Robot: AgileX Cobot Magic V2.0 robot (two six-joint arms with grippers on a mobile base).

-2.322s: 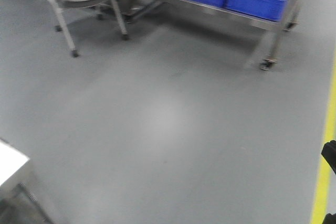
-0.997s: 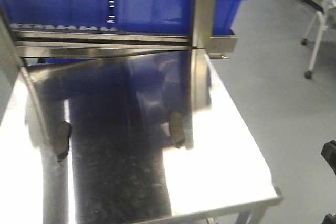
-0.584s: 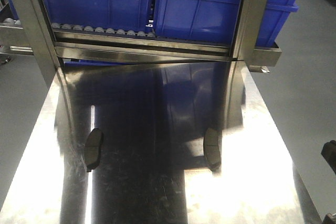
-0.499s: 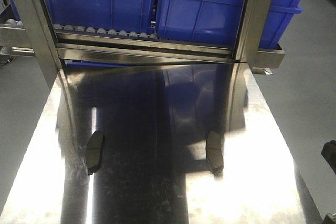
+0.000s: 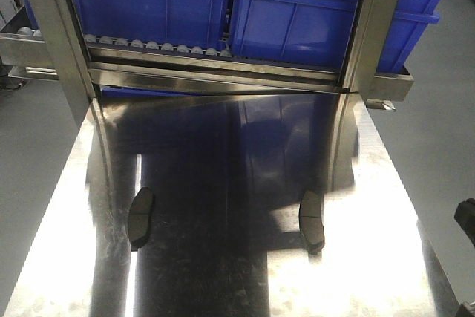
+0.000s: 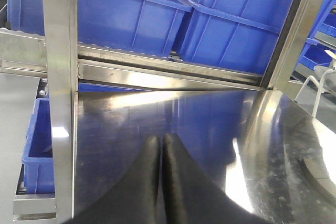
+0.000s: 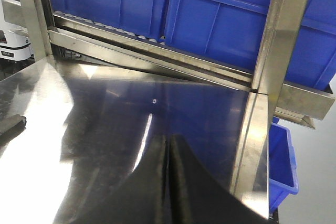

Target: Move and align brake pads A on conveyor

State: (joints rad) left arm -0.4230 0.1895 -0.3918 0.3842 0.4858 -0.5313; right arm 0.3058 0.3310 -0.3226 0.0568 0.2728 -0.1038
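Two dark grey curved brake pads lie on the shiny steel tabletop (image 5: 223, 257) in the front view, one at the left (image 5: 141, 218) and one at the right (image 5: 312, 220). Only these two show. My left gripper (image 6: 161, 141) is shut and empty, well above the steel top. A curved grey shape at the right edge of the left wrist view (image 6: 315, 169) may be a pad. My right gripper (image 7: 168, 141) is shut and empty. A dark pad end (image 7: 11, 124) shows at the left edge of its view. The conveyor is in view.
Behind the tabletop a steel roller rack (image 5: 215, 72) carries blue bins (image 5: 312, 12) between upright steel posts (image 5: 367, 27). Grey floor lies on both sides of the table. A black robot part (image 5: 466, 220) shows at the right edge. A blue bin (image 6: 39, 145) sits low at the left in the left wrist view.
The front view has swung from bare floor to the steel table and now faces it squarely. The two pads have shifted slightly lower and rightward in the view.
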